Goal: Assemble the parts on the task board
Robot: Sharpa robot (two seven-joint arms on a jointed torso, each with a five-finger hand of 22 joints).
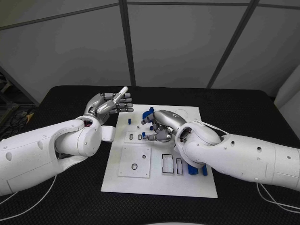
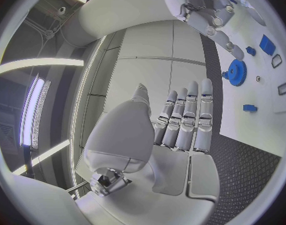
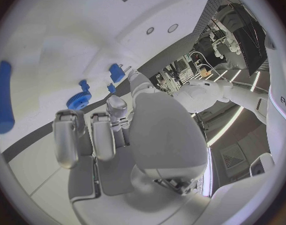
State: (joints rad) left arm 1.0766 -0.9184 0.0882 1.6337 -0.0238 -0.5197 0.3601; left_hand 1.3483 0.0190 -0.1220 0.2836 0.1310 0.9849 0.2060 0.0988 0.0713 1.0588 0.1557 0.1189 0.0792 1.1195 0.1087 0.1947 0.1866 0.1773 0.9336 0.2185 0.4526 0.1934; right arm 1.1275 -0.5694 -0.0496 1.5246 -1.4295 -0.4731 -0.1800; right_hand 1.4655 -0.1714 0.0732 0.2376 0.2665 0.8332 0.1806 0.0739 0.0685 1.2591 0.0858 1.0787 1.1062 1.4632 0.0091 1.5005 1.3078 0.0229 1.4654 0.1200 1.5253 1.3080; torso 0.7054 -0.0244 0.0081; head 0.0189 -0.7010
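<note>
The left hand (image 1: 109,104) is off the white board (image 1: 160,183), fingers straight, holding nothing. The right hand (image 1: 165,124) curls over the board; it does not hold the blue gear (image 2: 235,72).

In the head view the right hand (image 1: 162,125) lies over the middle of the task board (image 1: 191,183), so the board surface and the blue parts under its palm are hidden; whether its fingers hold the small blue part (image 1: 144,136) at their tips cannot be told. The blue gear (image 1: 148,115) is partly covered by this hand. The right forearm hides the upper ends of the blue bars (image 1: 192,168) near the board's right side. In the right wrist view a long blue piece (image 3: 3,101) is cut by the circle's rim, and its shape stays unclear.
</note>
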